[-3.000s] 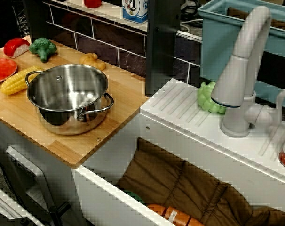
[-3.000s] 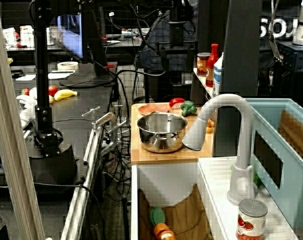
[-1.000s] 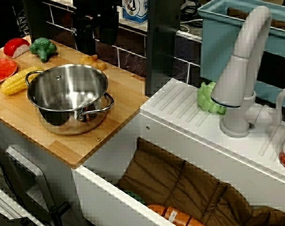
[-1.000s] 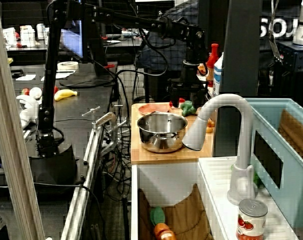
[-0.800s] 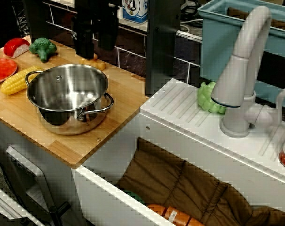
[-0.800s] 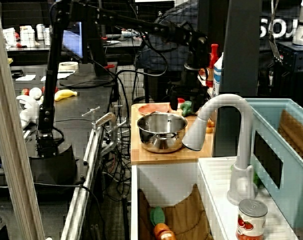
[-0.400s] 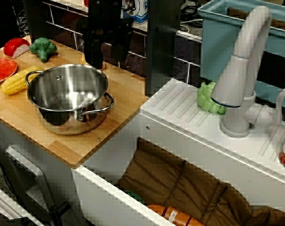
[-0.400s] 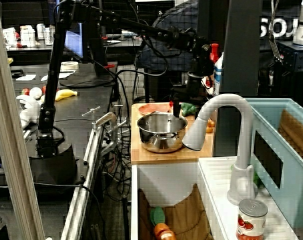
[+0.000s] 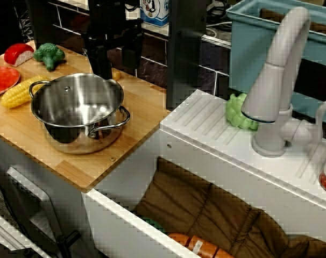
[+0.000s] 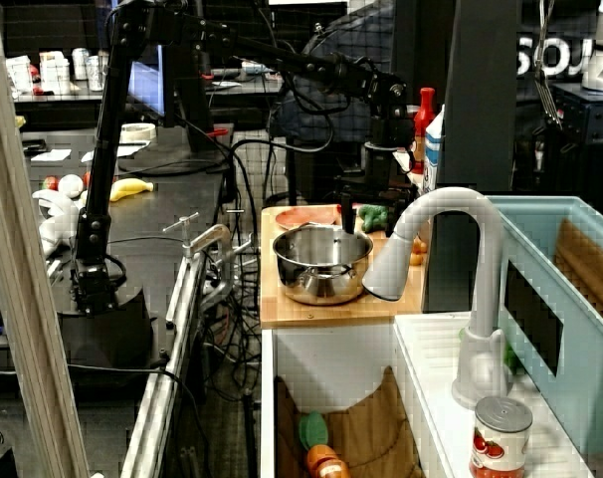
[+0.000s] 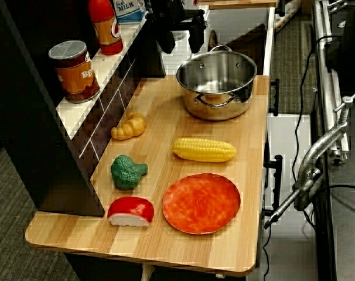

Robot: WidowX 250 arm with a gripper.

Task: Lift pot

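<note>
Approach step: the gripper (image 11: 181, 36), fingers spread and empty, hangs over the steel pot's (image 11: 218, 83) rim at 1 o'clock on the wooden counter (image 11: 160, 134); next, lower and clamp the rim.

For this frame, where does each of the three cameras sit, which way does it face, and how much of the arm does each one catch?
Close view from the sink side: looks down across the counter at the pot; only the dark gripper shows, behind the pot's far rim.
Far view along the kitchen: behind the faucet, facing the workshop; the whole arm shows from its base to the gripper.
View from the counter's other end: looks over the orange plate and corn; only the gripper shows.
All three share pot and gripper.
</note>
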